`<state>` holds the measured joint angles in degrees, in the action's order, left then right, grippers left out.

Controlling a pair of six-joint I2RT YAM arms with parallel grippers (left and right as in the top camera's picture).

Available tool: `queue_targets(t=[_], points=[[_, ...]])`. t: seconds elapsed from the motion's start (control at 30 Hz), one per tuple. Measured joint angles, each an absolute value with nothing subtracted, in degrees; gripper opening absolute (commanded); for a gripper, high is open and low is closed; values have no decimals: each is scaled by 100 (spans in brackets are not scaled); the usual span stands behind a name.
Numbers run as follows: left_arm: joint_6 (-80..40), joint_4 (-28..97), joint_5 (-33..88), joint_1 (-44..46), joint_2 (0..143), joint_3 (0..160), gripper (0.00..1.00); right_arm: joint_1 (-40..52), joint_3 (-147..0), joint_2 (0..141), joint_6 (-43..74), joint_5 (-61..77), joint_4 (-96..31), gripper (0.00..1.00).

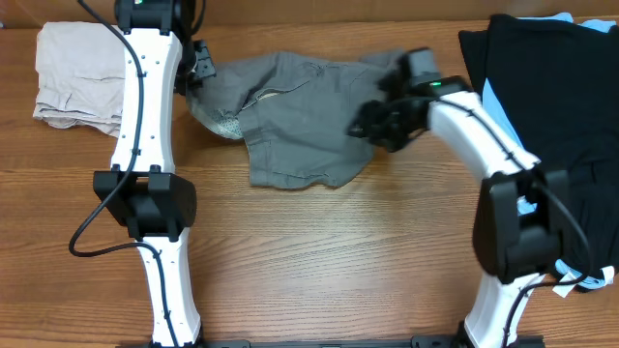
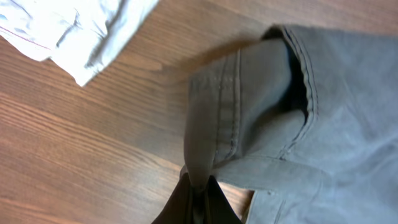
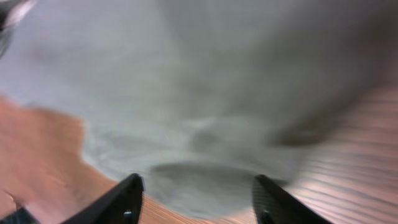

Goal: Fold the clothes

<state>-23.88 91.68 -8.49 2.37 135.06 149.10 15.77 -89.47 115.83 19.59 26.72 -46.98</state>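
The grey shorts (image 1: 300, 121) lie crumpled at the back middle of the table. My left gripper (image 1: 198, 70) is at their left edge, shut on a fold of the waistband; in the left wrist view the fingers (image 2: 198, 196) pinch the stitched grey fabric (image 2: 261, 112). My right gripper (image 1: 372, 124) is at the shorts' right edge. In the right wrist view its fingers (image 3: 196, 199) are open just above the blurred grey cloth (image 3: 205, 106), with nothing between them.
A beige garment (image 1: 77, 77) lies folded at the back left, also in the left wrist view (image 2: 68, 28). A pile of black (image 1: 551, 87) and light-blue clothes (image 1: 495, 97) covers the right side. Bare wooden table (image 1: 319, 261) lies in front.
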Motion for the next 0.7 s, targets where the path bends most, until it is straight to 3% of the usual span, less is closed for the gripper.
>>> queue_targets(t=[0.37,0.7], points=[[-2388,8897,-829,60,13506,14910,4,3975,-9002,11767,2563,869,-3487,70],[-2386,8849,-827,38,13506,14910,4,4705,-9002,12440,2757,-366,-2827,69]])
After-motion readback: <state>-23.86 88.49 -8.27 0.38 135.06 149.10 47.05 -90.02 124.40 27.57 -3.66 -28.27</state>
